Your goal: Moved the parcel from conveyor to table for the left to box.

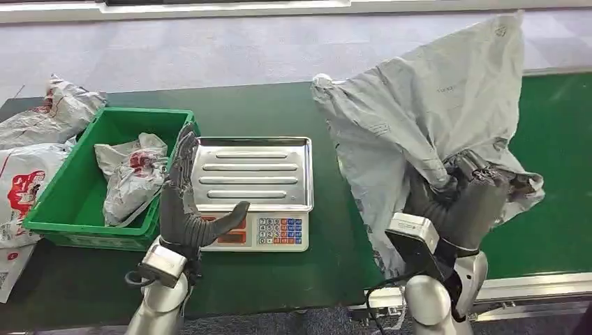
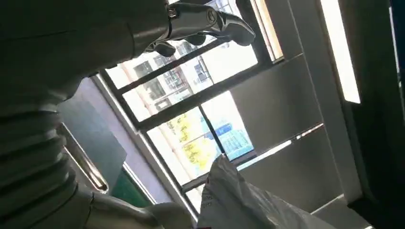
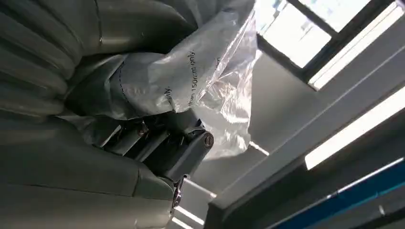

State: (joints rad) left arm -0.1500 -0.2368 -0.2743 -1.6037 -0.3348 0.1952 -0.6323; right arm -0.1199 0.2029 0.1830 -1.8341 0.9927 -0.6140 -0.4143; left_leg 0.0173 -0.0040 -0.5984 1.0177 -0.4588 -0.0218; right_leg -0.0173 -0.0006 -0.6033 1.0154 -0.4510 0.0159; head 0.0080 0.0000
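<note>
A large grey plastic parcel bag (image 1: 426, 118) hangs lifted above the green conveyor belt, right of the scale. My right hand (image 1: 464, 199) grips its lower part, fingers closed into the crumpled plastic. The right wrist view shows the same grey bag (image 3: 181, 81) bunched against the dark fingers (image 3: 167, 148). My left hand (image 1: 185, 202) stands raised and open, fingers up, between the green bin (image 1: 63, 209) and the scale, holding nothing. In the left wrist view a finger (image 2: 210, 21) shows against windows, with the bag's top (image 2: 239, 200) below.
A silver-topped scale (image 1: 253, 174) with a keypad sits mid-table. The green bin holds a white-and-red parcel (image 1: 132, 174). More white parcels (image 1: 35, 139) lie at the table's left end. The green conveyor belt (image 1: 558, 139) runs on the right.
</note>
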